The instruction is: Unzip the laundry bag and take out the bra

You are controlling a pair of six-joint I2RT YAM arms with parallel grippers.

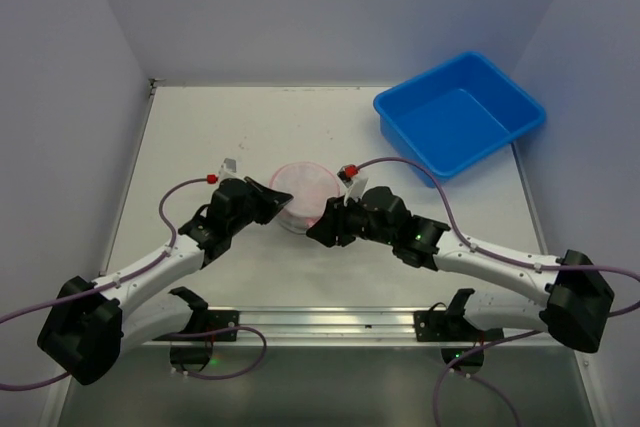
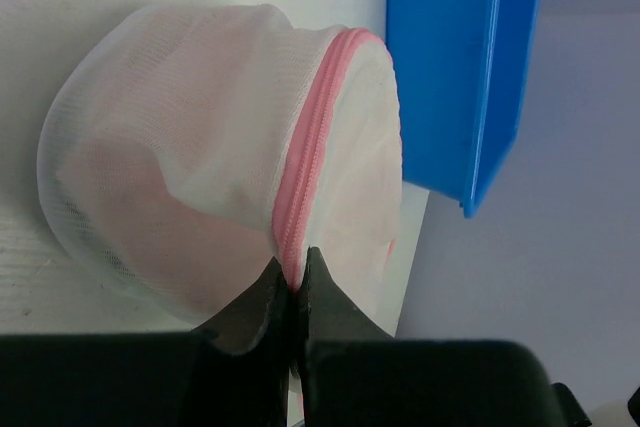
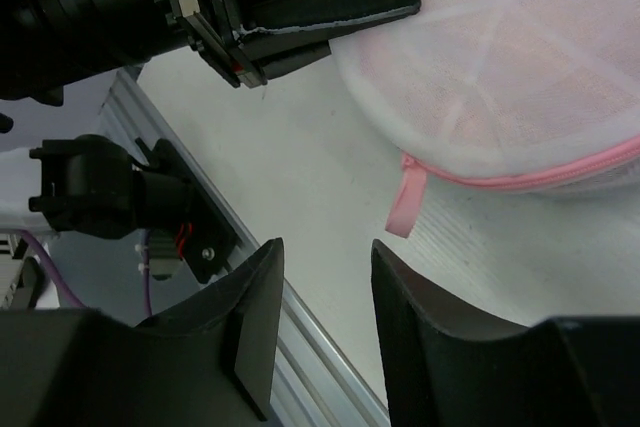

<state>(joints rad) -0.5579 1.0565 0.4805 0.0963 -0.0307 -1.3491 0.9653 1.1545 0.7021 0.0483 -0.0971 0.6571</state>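
1. Pinching the laundry bag (image 2: 180, 147) at its pink zipper trim (image 2: 310, 137), the left gripper (image 2: 292, 282) has its jaws clamped together on the seam, on the bag's left side.
2. On the bag's right side, the right gripper (image 3: 325, 247) has its jaws apart with nothing between them. The pink pull tab (image 3: 405, 202) hangs from the bag just ahead of its fingers.
3. The bag sits on the table (image 1: 200, 137), with the blue tub (image 1: 455, 122) well apart from it, beyond and to the right.
4. The zipper looks closed along every stretch in view, and a pink shape (probably the bra (image 2: 140, 182)) lies inside the mesh.
5. By that reading nothing is done yet: gripping the tab, unzipping and lifting the bra out all remain.
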